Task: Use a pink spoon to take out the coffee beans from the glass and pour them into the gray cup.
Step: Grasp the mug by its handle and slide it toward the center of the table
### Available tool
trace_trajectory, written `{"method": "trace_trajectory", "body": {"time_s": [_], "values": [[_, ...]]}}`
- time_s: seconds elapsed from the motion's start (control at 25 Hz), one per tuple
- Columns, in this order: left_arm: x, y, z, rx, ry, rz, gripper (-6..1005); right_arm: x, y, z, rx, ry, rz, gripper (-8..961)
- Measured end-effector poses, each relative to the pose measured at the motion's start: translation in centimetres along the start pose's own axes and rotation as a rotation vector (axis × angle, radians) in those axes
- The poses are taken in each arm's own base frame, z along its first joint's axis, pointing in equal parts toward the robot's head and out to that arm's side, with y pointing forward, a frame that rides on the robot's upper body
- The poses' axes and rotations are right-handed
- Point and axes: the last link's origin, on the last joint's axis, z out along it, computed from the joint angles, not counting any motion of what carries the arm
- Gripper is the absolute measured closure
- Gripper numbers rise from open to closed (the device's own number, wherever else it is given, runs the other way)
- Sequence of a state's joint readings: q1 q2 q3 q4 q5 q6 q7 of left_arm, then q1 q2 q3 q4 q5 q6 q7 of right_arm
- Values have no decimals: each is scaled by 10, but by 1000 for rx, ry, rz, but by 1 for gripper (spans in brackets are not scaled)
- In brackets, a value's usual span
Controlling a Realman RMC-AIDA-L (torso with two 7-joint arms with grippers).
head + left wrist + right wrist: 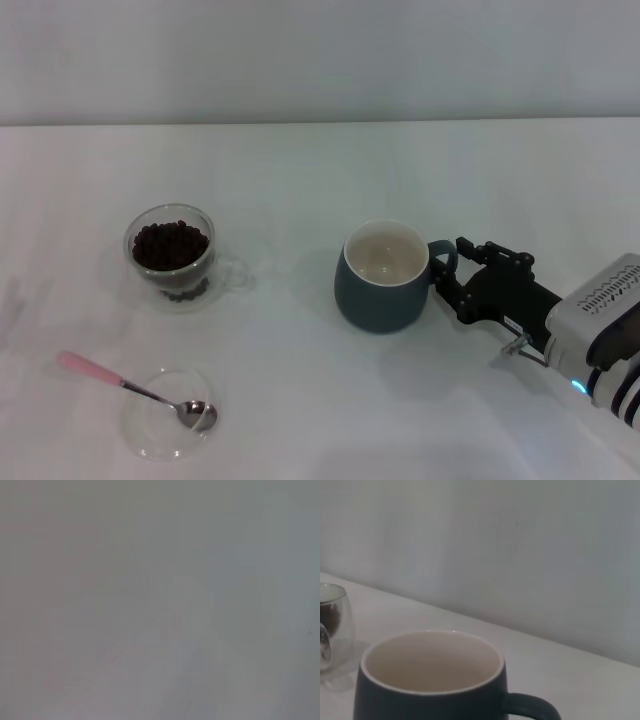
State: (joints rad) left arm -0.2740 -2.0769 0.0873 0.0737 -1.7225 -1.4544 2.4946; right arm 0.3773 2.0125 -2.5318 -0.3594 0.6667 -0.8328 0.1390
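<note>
Right gripper [447,272] at the cup's [383,280] handle.
Its fingers sit either side of the handle; whether they clamp it, I cannot tell. Spoon [140,389] rests in a dish [150,440].

bare lab-like setup: white table [320,200], blank wall [320,50].

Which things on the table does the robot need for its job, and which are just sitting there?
Needed: pink spoon, coffee beans, glass, gray cup, right gripper at the cup's handle.

Just there: clear dish under the spoon's bowl, table.
</note>
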Motion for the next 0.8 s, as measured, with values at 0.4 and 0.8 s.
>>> {"method": "trace_trajectory", "body": {"time_s": [0.4,0.8], "values": [[0,0,-1,1,0,-11,111,1,-1,0,6,7,9,247],[0,0,-1,1,0,-13,112,6,2,-9,-35,8,62,96]]}}
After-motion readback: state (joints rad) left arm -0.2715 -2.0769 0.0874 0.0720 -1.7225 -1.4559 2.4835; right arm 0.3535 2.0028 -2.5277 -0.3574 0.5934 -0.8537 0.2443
